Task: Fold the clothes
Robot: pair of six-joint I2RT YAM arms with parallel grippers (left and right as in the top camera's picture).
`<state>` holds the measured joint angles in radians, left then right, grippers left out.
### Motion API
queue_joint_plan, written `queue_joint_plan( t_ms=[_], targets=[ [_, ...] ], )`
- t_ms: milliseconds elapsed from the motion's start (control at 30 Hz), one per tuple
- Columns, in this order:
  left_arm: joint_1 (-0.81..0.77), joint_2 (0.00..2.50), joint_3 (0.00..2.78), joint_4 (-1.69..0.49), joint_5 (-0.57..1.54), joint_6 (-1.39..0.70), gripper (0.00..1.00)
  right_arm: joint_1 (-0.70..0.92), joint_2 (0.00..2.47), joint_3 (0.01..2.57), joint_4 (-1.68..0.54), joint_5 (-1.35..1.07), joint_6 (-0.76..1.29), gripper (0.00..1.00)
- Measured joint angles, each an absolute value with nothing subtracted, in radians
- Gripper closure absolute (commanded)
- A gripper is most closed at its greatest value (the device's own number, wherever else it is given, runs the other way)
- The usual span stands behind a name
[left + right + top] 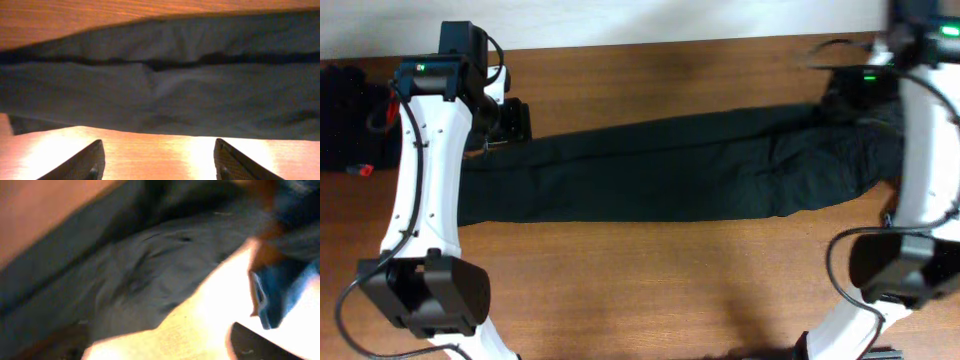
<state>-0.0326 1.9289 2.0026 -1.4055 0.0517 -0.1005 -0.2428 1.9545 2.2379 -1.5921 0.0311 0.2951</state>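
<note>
At the far left edge of the wooden table [650, 290] sits a dark pile [340, 110]. A small red bit [360, 170] is beside it. I cannot tell what they are.

Next comes my left gripper [513, 120], just beside the thin end of the black pants [670, 165]. My two left fingers [82, 162] are spread wide apart. Only bare wood shows between them, so I am holding nothing.

The pants lie flat and long across the middle of the table, from my left arm to my right arm. A dark line runs along them.

My right gripper [845, 90] is over the wide end of the pants. My right camera is blurry. It shows one dark finger [260, 345] in the corner, but that gripper is wide open. Some blue cloth [280, 290] shows beside the pants there.
</note>
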Motion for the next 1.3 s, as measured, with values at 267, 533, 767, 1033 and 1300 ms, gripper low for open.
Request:
queue_joint_plan(
  t_ms=[267, 533, 767, 1033, 1300],
  targets=[
    [-0.042, 1.974, 1.999, -1.404, 0.109, -0.102, 0.5, -0.447, 1.987, 2.228, -1.586, 0.014, 0.428, 0.0],
    [-0.103, 1.975, 1.999, -1.401, 0.116, -0.102, 0.5, -0.476, 2.06, 2.225, -1.502, -0.062, 0.472, 0.07],
    [-0.128, 1.975, 1.999, -1.402, 0.116, -0.102, 0.49, -0.453, 2.112, 2.225, -1.472, -0.069, 0.581, 0.1],
    [-0.128, 1.975, 1.999, -1.415, 0.116, -0.086, 0.49, -0.446, 2.182, 2.225, -1.46, -0.069, 0.678, 0.21],
    [-0.128, 1.975, 1.999, -1.425, 0.116, -0.072, 0.49, -0.439, 2.229, 2.225, -1.447, -0.07, 0.735, 0.29]
  ],
)
